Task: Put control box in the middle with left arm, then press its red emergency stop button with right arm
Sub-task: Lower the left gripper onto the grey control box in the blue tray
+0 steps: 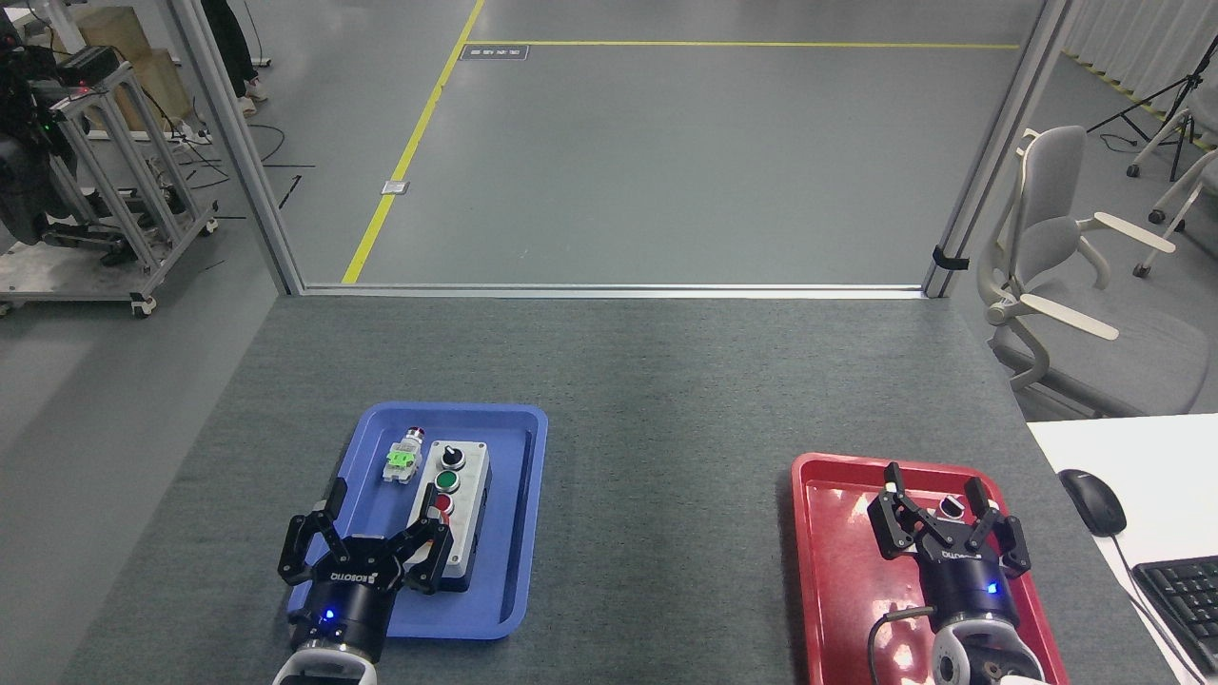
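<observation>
**Control box is sitting just ahead and to the right of the left end effector**

The control box (451,507) is lying in the blue tray (521,476), long axis running away from the robot, near end closest to it. The left end effector (366,550) is hovering over the tray's near-left corner with its fingers spread wide, gripping nothing. Its right fingers (430,542) are overlapping the box's near end in the head view, so the big red button is hidden behind them; whether they're actually touching the box is impossible to tell. This arm is clearly the nearer one.

The right end effector (947,535) is sitting over the red tray (818,571), well apart from the box, fingers also splayed and empty.

What's in the way: a small loose green-and-silver part (403,459) is lying just beside the box's far-left side, so any grab from the left probably needs to stay at the near end. The tray's raised rim also looks like something the box has to clear.

The middle (666,495), bare grey bench between the two trays, is off to the right of the box.
</observation>
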Robot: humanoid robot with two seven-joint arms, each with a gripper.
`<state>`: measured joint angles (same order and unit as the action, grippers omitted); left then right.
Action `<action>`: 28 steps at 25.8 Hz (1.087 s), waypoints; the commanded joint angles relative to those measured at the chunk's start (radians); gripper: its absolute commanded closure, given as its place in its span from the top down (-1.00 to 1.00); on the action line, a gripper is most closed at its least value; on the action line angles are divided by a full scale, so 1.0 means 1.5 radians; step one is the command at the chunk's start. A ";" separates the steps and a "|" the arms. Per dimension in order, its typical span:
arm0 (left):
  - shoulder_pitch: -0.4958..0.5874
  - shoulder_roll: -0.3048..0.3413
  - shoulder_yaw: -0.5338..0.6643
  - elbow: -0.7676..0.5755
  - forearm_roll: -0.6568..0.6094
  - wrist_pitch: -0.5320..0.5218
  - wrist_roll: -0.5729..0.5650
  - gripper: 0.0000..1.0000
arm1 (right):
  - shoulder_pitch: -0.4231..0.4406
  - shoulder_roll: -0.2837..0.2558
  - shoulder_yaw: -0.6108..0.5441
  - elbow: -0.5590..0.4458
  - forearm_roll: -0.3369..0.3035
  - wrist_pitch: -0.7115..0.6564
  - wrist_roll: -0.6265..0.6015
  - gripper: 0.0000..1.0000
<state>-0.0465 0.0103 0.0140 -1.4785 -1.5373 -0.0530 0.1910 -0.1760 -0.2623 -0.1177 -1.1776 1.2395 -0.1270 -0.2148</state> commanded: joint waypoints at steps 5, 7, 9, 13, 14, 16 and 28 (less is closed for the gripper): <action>0.002 -0.006 -0.001 0.006 0.010 -0.043 0.000 0.99 | 0.002 0.000 -0.002 0.000 0.000 0.000 0.000 0.98; 0.003 -0.006 -0.002 0.006 0.013 -0.044 0.000 0.99 | 0.002 0.000 -0.002 0.001 0.000 0.000 0.000 0.98; 0.004 -0.006 -0.001 0.006 0.015 -0.044 0.000 0.99 | 0.002 0.000 -0.002 0.000 0.000 0.000 0.000 0.98; 0.003 -0.008 -0.001 0.006 0.017 -0.043 0.001 0.98 | 0.002 0.000 -0.003 0.000 0.000 0.000 0.000 0.98; 0.003 -0.008 -0.001 0.006 0.016 -0.043 0.001 0.98 | 0.003 0.000 -0.003 0.000 0.000 0.000 0.000 0.98; 0.003 -0.008 -0.001 0.008 0.017 -0.043 0.001 0.98 | 0.003 -0.001 -0.003 0.000 0.000 0.000 0.000 0.98; 0.004 -0.006 -0.001 0.015 0.017 -0.044 0.008 0.99 | 0.003 -0.005 -0.004 0.000 0.000 0.000 0.000 0.98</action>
<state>-0.0408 0.0018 0.0123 -1.4534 -1.5130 -0.1202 0.1935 -0.1718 -0.2694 -0.1241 -1.1781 1.2395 -0.1278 -0.2153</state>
